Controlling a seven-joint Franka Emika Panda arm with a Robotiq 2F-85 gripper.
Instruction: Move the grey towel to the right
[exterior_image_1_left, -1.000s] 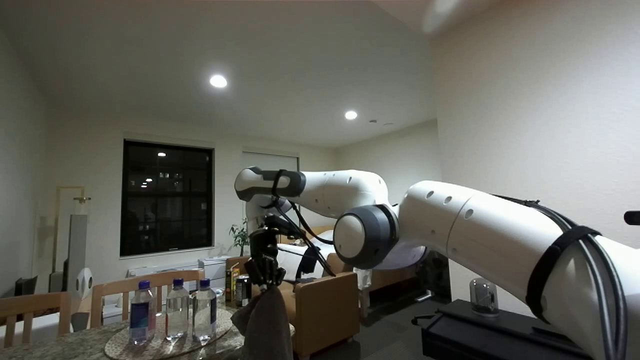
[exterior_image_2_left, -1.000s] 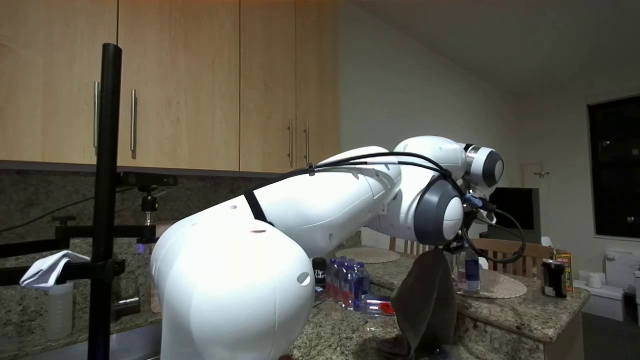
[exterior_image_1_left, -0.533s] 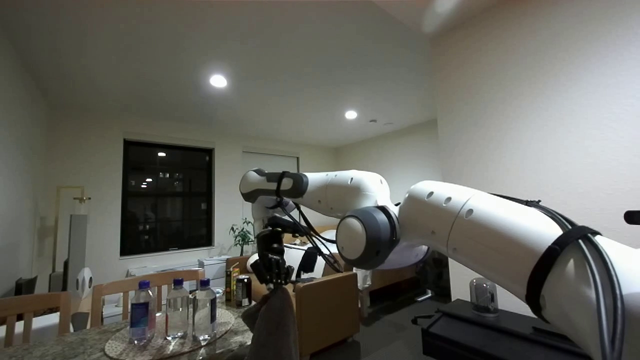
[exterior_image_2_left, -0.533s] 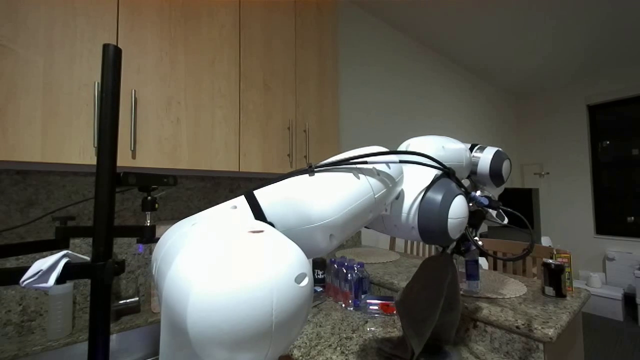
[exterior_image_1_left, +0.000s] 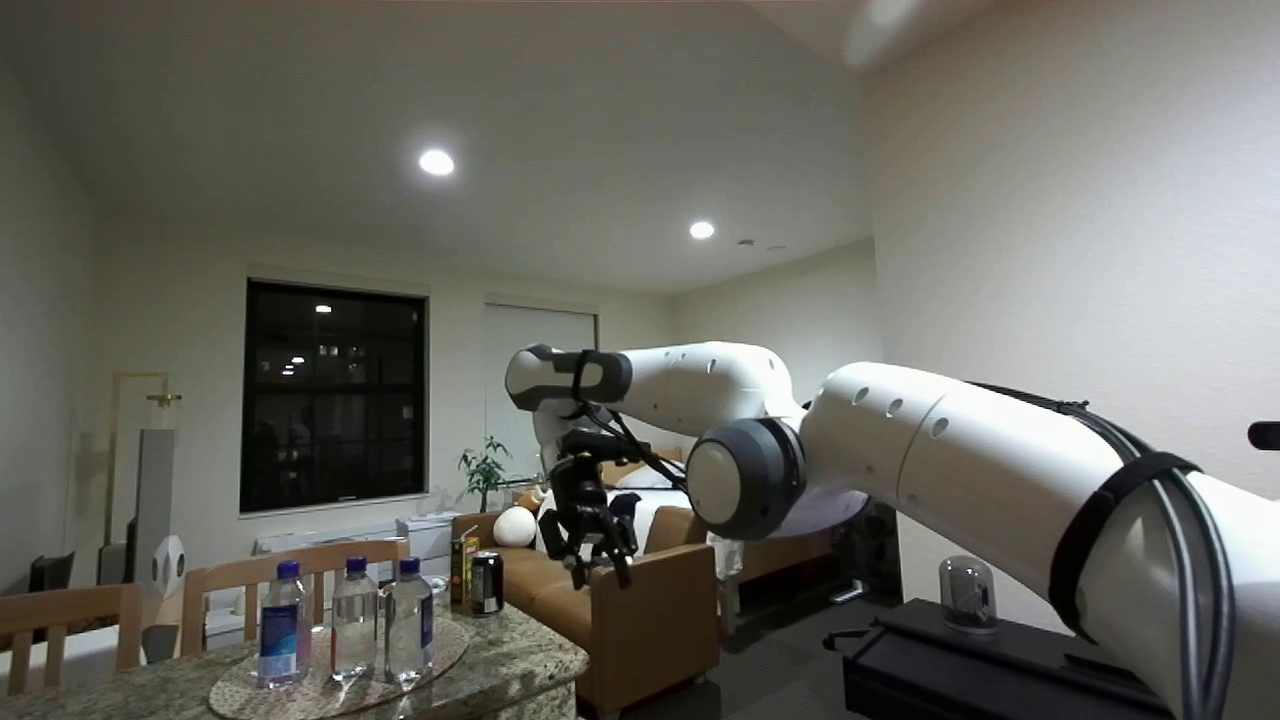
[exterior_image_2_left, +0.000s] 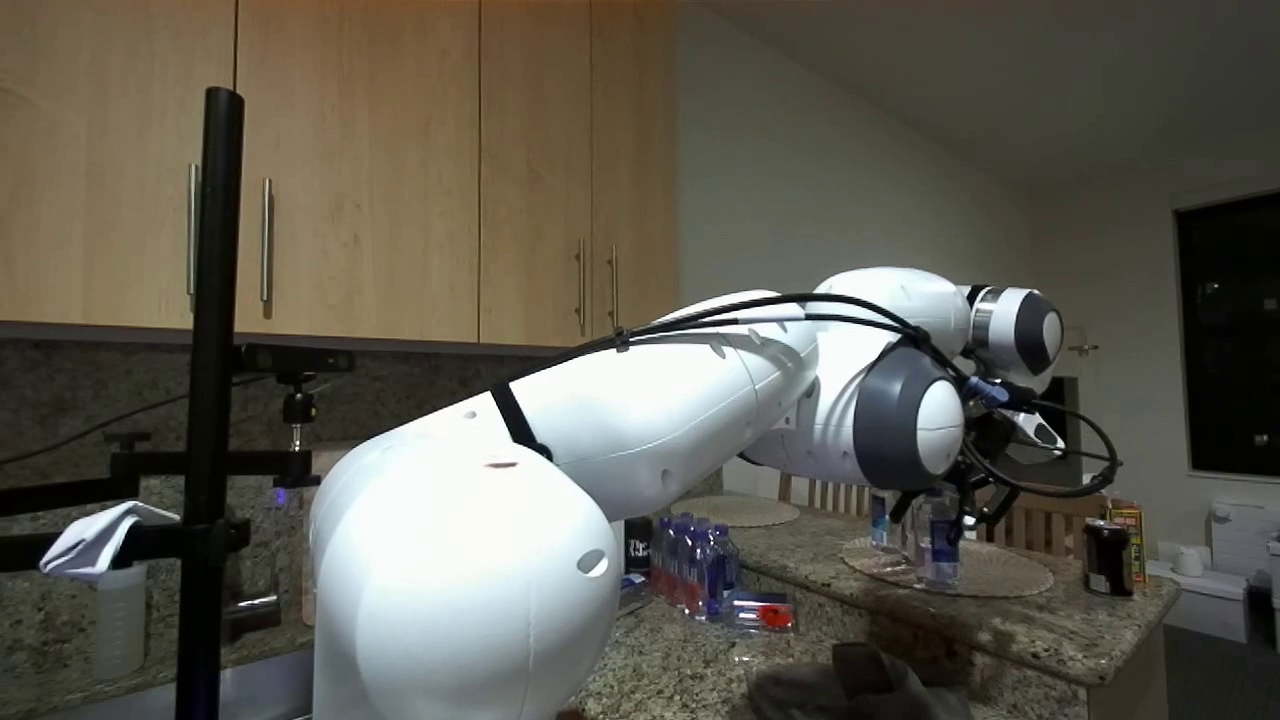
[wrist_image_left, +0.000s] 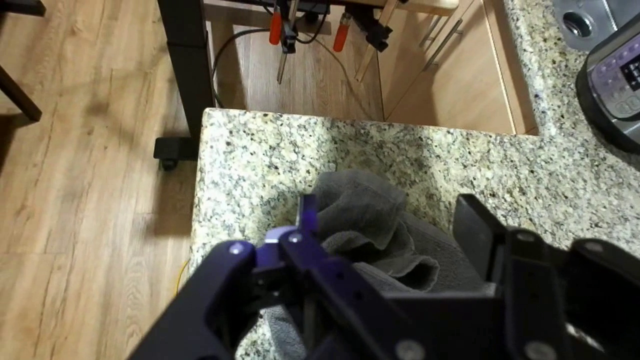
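The grey towel (wrist_image_left: 370, 220) lies in a loose heap on the speckled counter (wrist_image_left: 240, 150), near its edge, partly hidden behind the pincer (wrist_image_left: 386, 205) in the wrist view. The pincer hangs above it, clear of the cloth, its fingers (wrist_image_left: 477, 231) spread apart. In an exterior view, three clear bottles (exterior_image_1_left: 354, 630) stand upright on a round placemat (exterior_image_1_left: 450, 640), with a dark can (exterior_image_1_left: 487, 583) nearby.

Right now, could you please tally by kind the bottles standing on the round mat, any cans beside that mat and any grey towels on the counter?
Bottles on the mat: 3
Cans beside it: 1
Grey towels on the counter: 1
Total: 5
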